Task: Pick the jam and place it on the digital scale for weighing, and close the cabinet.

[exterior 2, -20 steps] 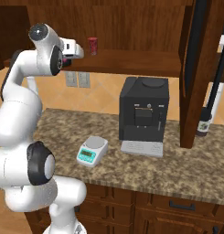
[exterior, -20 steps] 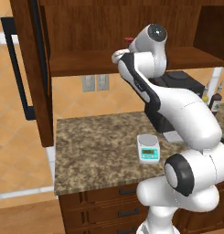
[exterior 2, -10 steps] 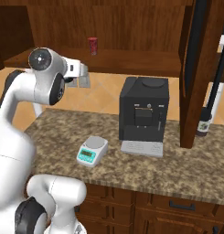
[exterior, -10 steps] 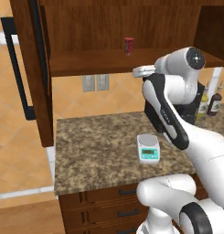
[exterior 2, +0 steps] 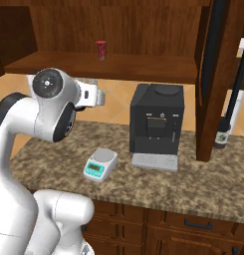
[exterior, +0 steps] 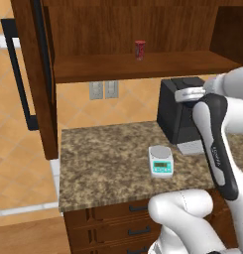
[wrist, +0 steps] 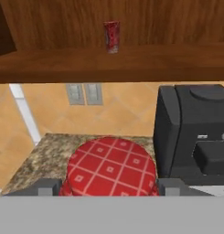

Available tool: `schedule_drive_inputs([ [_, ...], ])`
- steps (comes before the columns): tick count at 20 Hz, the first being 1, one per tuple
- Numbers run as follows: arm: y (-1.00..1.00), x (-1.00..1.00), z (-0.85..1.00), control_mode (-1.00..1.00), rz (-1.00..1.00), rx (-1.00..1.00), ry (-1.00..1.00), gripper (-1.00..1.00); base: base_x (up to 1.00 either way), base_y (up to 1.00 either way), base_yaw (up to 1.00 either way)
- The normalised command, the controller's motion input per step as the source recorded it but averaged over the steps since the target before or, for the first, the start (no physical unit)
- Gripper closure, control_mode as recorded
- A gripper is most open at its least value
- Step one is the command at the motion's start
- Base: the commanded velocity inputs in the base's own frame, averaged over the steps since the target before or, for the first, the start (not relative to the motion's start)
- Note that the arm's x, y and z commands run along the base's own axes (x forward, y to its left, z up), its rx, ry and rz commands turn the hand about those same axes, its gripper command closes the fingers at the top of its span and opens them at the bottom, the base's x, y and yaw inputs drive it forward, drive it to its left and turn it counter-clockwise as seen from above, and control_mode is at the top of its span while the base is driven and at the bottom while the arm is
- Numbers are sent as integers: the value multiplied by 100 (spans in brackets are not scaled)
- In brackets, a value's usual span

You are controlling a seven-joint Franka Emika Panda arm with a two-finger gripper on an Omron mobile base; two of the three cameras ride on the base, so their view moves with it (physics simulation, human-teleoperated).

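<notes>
**Hand view: jam carried above counter**

The jam [wrist: 109, 169] is seen clamped between the gripper [wrist: 109, 187] fingers, well above the digital scale [exterior: 160, 160]. A miss could be caused by the scale's small platform. The arm is held high beside the coffee machine [exterior 2: 157, 119]; the cabinet [exterior: 37, 74] is left open.

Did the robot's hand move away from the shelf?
Yes. The gripper has come down from the cabinet shelf, toward the counter, carrying the jam.

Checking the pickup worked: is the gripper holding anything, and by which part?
Yes: the jam sits between the gripper's fingers, one on each side of the jar just below its red checked lid.
</notes>
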Motion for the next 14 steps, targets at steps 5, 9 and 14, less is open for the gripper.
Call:
schedule_drive_inputs([
  [5, -22, -24, -44, -100, 15, 0, 5, 100, 0, 0, 0],
  [9, -1, 2, -49, -100, 26, 0, 14, 100, 0, 0, 0],
  [14, 0, 28, -51, -100, 20, 0, 7, 100, 0, 0, 0],
])
